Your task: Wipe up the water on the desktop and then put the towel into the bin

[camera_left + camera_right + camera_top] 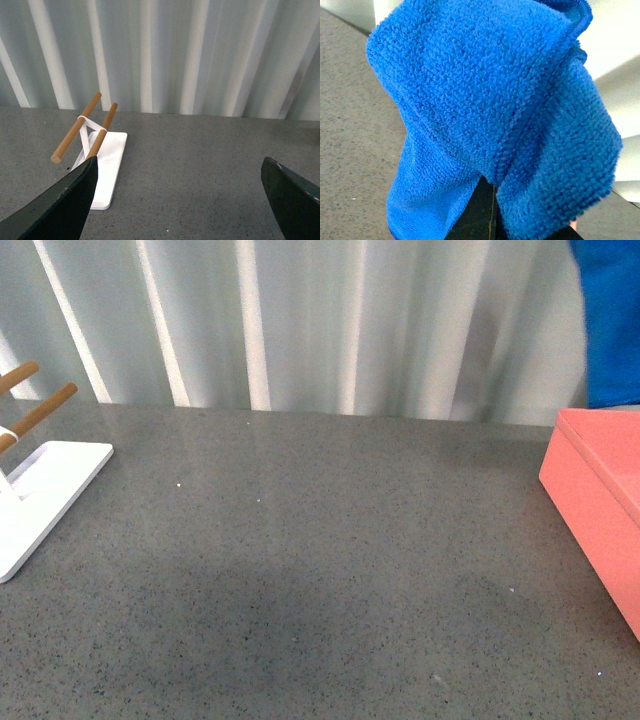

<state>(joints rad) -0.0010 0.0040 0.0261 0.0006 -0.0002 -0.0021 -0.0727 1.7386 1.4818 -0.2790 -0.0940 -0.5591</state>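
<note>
The blue towel (610, 320) hangs in the air at the top right of the front view, above the far end of the salmon-pink bin (600, 500) that stands at the right edge of the dark grey speckled desktop (300, 560). My right gripper (492, 220) is shut on the towel (490, 115), which drapes over its dark fingers and fills the right wrist view. My left gripper (180, 200) is open and empty above the desktop (190, 165), its dark fingers (65, 205) wide apart. Neither arm shows in the front view.
A flat white stand (40, 500) with wooden pegs (45, 410) sits at the desktop's left edge; it also shows in the left wrist view (105, 165). A white corrugated wall (320, 320) runs behind the desktop.
</note>
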